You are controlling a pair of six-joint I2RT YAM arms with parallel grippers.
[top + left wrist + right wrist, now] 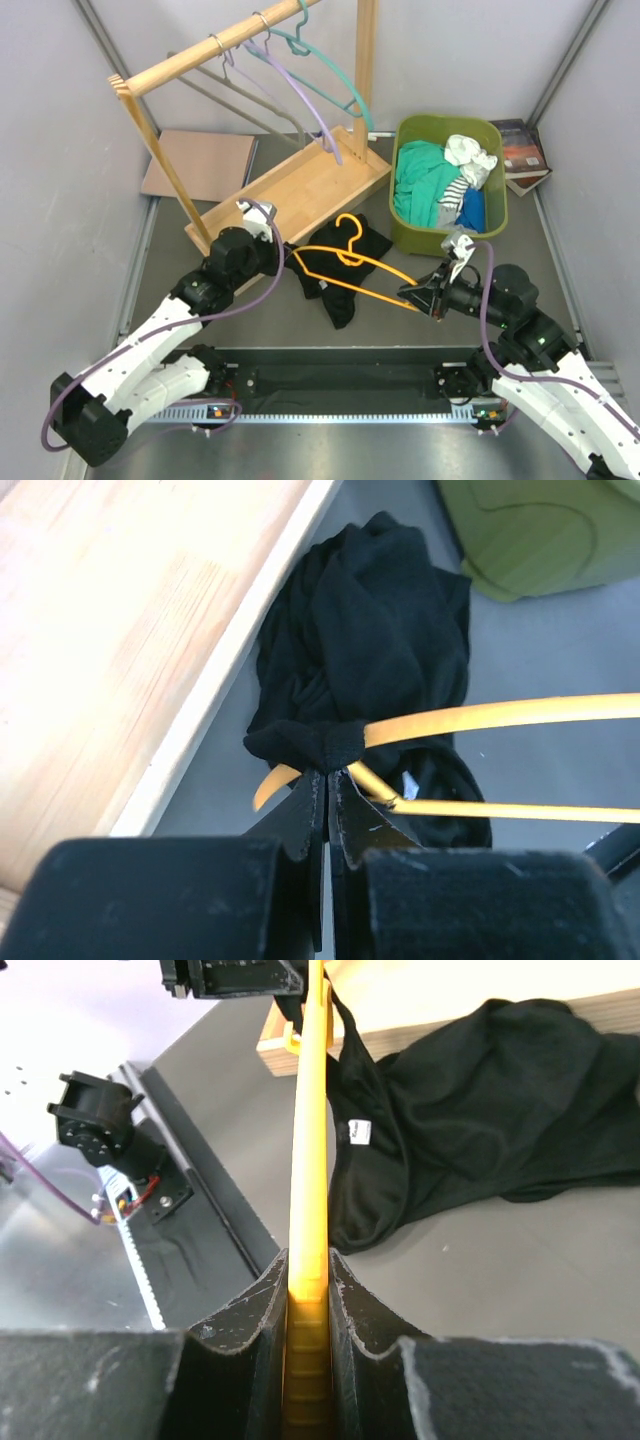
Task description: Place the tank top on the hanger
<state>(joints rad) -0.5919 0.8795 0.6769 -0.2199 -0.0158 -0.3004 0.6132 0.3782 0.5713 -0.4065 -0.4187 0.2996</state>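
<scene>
**A:** Where's the left arm [150, 345]?

**B:** It reaches forward and to the right. The left end effector [327, 780] has its jaws pressed together, and the tips pinch a fold of the tank top [370, 630] lying just ahead of them.

**A:** And the right arm [540, 345]?

**B:** It's bent low, with the wrist pointing left. The right end effector [307, 1265] is clamped on the hanger [308, 1140], whose arm runs straight out between its fingers.

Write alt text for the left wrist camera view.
The left gripper, fingers shut, pinches a bunch of the black tank top wrapped over the end of the orange hanger. The rest lies crumpled on the table between a wooden base and a green bin.
</scene>
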